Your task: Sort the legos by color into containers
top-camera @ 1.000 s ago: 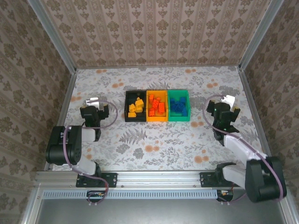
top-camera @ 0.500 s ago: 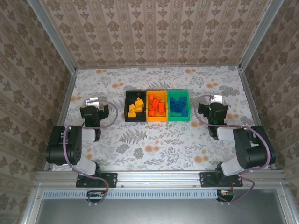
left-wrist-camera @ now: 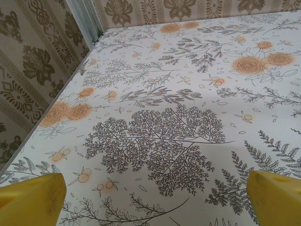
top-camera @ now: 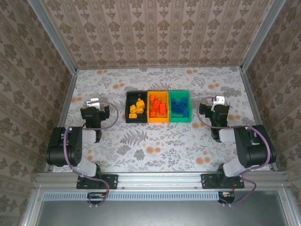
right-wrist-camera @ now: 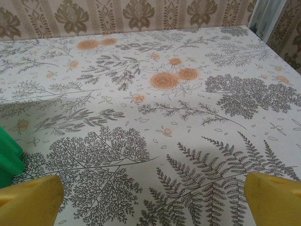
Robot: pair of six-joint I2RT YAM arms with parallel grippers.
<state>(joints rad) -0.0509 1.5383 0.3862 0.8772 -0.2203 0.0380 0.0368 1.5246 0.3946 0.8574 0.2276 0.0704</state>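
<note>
Two arms, two grippers, three bins in one row.

The left gripper [top-camera: 92, 101] stands wide open. In its wrist view [left-wrist-camera: 150, 207] its two yellow fingers [left-wrist-camera: 28, 197] sit at the bottom corners, with flowered table [left-wrist-camera: 155, 94] showing between them. The right gripper [top-camera: 219, 100] is equally wide. Its wrist view [right-wrist-camera: 150, 197] has two yellow fingers [right-wrist-camera: 28, 200] far apart over the same cloth pattern. Both grippers hang low over the table [top-camera: 164, 141].

The bins lie between the grippers, to the right of the left one and to the left of the right one, at about their depth on the table. The black bin [top-camera: 136, 120] is the nearest to the left gripper, though well apart from it. The orange bin [top-camera: 158, 120] is the middle one and touches both neighbours. The green bin [top-camera: 180, 119] is closest to the right gripper, and its corner [right-wrist-camera: 9, 155] shows just ahead and left of that gripper's left finger.

All the legos seen lie inside the bins. The yellow legos [top-camera: 137, 107] are in the black bin, at least four of them. The red legos [top-camera: 158, 106] are in the orange bin, again at least four. The blue legos [top-camera: 179, 107] are in the green bin, clumped so that they cannot be counted.
</note>
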